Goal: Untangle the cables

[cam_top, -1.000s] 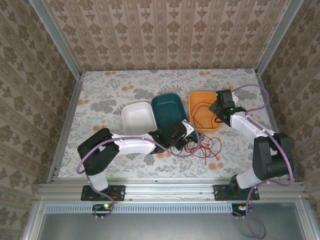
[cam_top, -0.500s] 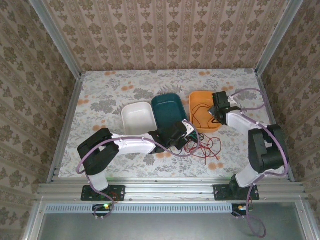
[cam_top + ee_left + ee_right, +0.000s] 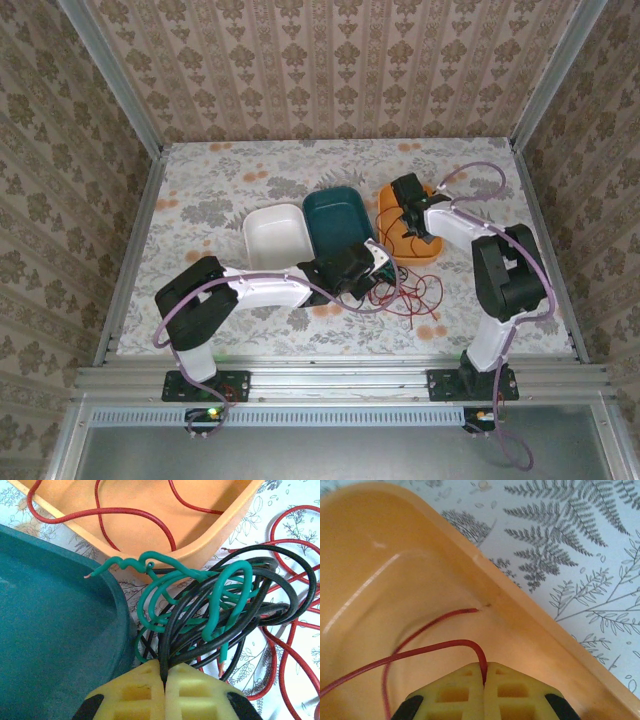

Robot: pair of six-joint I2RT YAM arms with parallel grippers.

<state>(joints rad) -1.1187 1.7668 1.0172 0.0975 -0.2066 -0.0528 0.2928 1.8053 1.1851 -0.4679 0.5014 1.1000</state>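
Clearly the risk is tightening the knot: the left jaws are clamped on a black cable (image 3: pixel 163 652) rising from the tangle of cables (image 3: pixel 398 290) near the desk's front edge, while the right jaws pinch a red cable (image 3: pixel 420 652) inside the orange tub (image 3: pixel 535 630). Pulling apart could drag that tub or cinch the green loops (image 3: pixel 214 600). Open room lies toward the left and far edges; the teal tub (image 3: pixel 50 630) crowds the left jaws.

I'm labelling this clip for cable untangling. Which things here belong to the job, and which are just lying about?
Part of the job:
red cable, partly in the orange tub, pinched by the shut right gripper
black cable, pinched by the shut left gripper
green cable, tangled with the black

Lying about:
teal tub
white tub
floral tablecloth
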